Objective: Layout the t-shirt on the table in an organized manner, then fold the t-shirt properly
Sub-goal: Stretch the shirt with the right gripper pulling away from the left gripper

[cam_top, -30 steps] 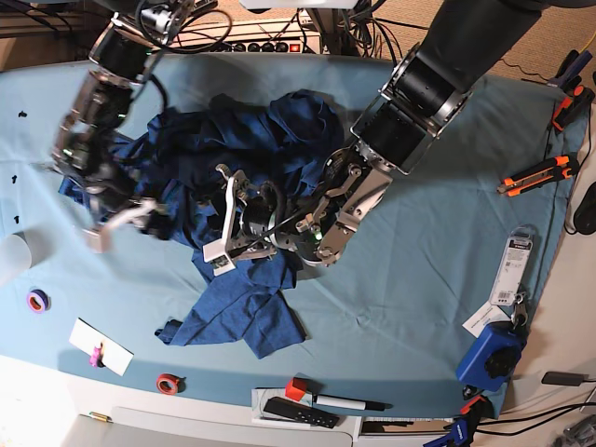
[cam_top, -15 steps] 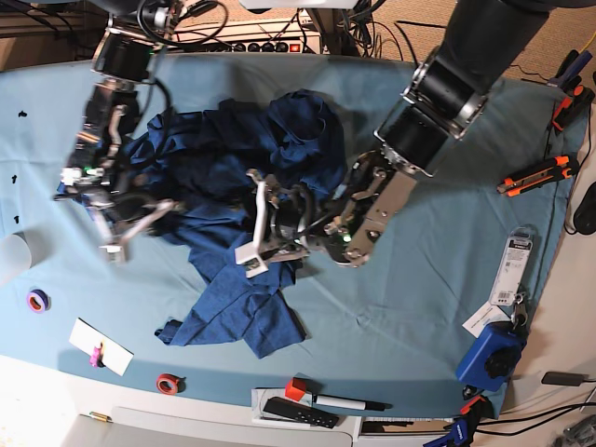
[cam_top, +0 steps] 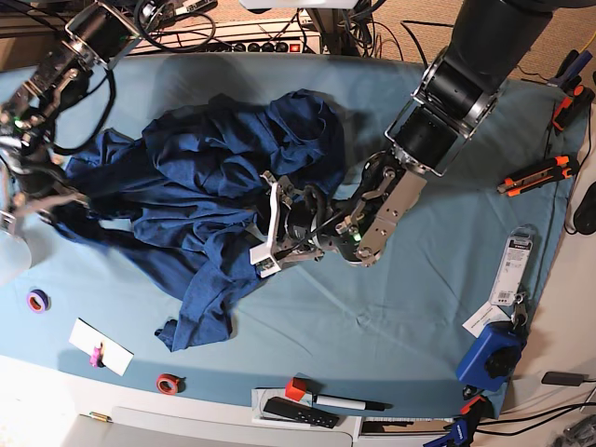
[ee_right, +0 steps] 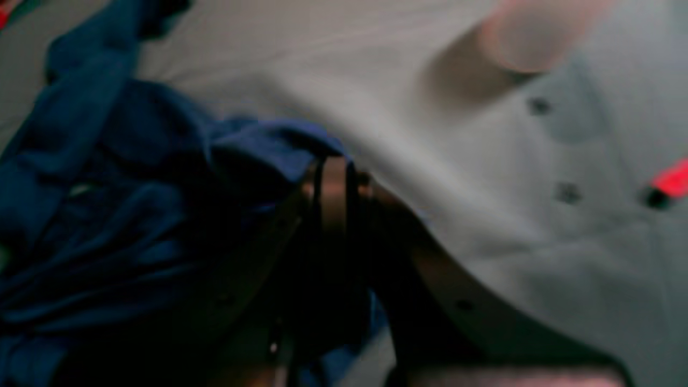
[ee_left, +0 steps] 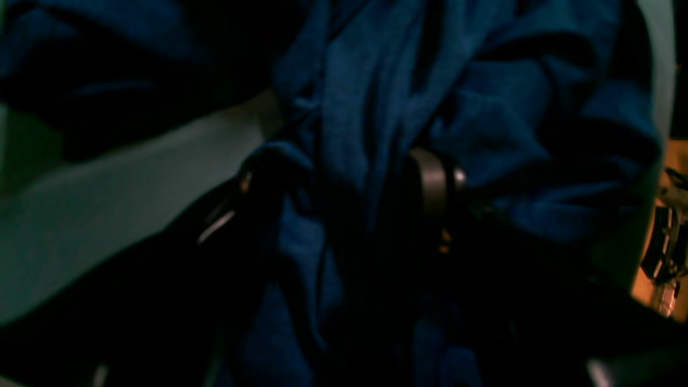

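The dark navy t-shirt (cam_top: 205, 186) lies crumpled across the middle and left of the teal table (cam_top: 419, 307). At the left of the base view my right gripper (cam_top: 51, 198) is shut on the shirt's left edge, and the cloth stretches toward it. The right wrist view shows its fingers (ee_right: 334, 172) pressed together over a blue fold (ee_right: 107, 188). My left gripper (cam_top: 272, 223) rests on the shirt's right side with jaws wide apart. In the left wrist view a bunch of fabric (ee_left: 376, 80) runs between its fingers (ee_left: 430, 177).
A white cup (cam_top: 11, 256), a purple tape roll (cam_top: 37, 300), a white card (cam_top: 101, 346) and a red tape roll (cam_top: 168, 383) sit front left. A marker (cam_top: 345, 403) lies at the front edge. An orange cutter (cam_top: 538, 174) and blue tool (cam_top: 492, 354) are at the right.
My right gripper has shut on the shirt's edge and drawn it left, spreading the cloth. The left gripper has shifted right. The shirt's lower flap has slid left.
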Controlling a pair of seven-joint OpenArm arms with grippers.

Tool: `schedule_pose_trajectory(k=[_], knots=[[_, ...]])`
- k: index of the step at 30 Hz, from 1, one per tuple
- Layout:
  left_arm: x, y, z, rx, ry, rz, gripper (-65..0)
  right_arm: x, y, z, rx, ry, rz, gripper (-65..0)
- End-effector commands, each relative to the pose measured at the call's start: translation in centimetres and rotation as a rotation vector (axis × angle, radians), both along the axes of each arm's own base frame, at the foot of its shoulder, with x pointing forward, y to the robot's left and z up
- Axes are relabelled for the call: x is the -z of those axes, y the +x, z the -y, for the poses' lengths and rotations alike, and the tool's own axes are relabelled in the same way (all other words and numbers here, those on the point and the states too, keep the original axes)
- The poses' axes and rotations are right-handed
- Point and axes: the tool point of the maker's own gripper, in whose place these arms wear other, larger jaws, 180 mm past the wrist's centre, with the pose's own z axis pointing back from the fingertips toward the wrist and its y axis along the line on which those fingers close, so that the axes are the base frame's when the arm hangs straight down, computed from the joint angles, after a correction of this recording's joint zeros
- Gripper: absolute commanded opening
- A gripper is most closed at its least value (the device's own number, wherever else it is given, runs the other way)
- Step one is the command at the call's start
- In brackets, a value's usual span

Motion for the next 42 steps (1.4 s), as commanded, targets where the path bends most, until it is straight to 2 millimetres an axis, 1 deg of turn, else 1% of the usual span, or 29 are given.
schedule_pose_trajectory(k=[1, 4, 8, 11, 16, 19, 22, 24, 28, 31, 36, 40, 41, 42], knots=[[-1.8, 0.8, 0.8, 0.005, -0.043, 0.038, -32.0, -2.4, 0.0, 1.3, 0.024, -0.033, 0.072, -65.0], [-1.3, 0.3, 0.9, 0.003, -0.050, 0.024, -32.0, -3.6, -1.7, 3.3, 0.073, 0.005, 0.133, -65.0], [-0.5, -0.6, 0.9, 0.003, -0.050, 0.001, -32.0, -5.5, -3.3, 4.6, 0.069, 0.042, 0.203, -65.0], [-0.2, -0.8, 0.9, 0.003, -0.047, -0.005, -32.0, -7.2, -4.8, 6.1, 0.097, 0.047, 0.263, -65.0], [0.1, -0.7, 0.6, 0.005, -0.024, 0.008, -32.0, -9.7, -8.5, 9.1, 0.203, 0.048, 0.369, -65.0], [0.1, -0.7, 0.6, 0.005, -0.021, 0.010, -32.0, -10.7, -11.1, 10.2, 0.246, 0.053, 0.429, -65.0], [0.0, -0.7, 0.7, 0.003, -0.028, 0.013, -32.0, -10.9, -13.4, 10.3, 0.252, 0.077, 0.449, -65.0], [0.0, -0.6, 0.7, 0.003, -0.030, 0.013, -32.0, -10.5, -14.3, 9.7, 0.212, 0.078, 0.417, -65.0], [-0.2, -0.5, 0.8, -0.004, -0.038, 0.017, -32.0, -9.3, -15.0, 7.8, 0.098, 0.092, 0.327, -65.0], [-0.1, -0.5, 0.8, -0.004, -0.037, 0.017, -32.0, -8.8, -15.5, 6.8, 0.050, 0.110, 0.298, -65.0], [-0.1, -0.5, 0.8, -0.004, -0.037, 0.016, -32.0, -8.7, -15.7, 6.1, 0.018, 0.131, 0.291, -65.0], [-0.1, -0.5, 0.8, -0.004, -0.037, 0.017, -32.0, -8.6, -15.7, 6.0, -0.012, 0.084, 0.266, -65.0], [-0.1, -0.5, 0.8, -0.004, -0.037, 0.017, -32.0, -8.3, -15.5, 5.9, -0.021, 0.078, 0.252, -59.3], [-0.1, -0.5, 0.8, -0.004, -0.037, 0.016, -32.0, -7.9, -15.3, 5.8, -0.035, 0.069, 0.231, -47.7]])
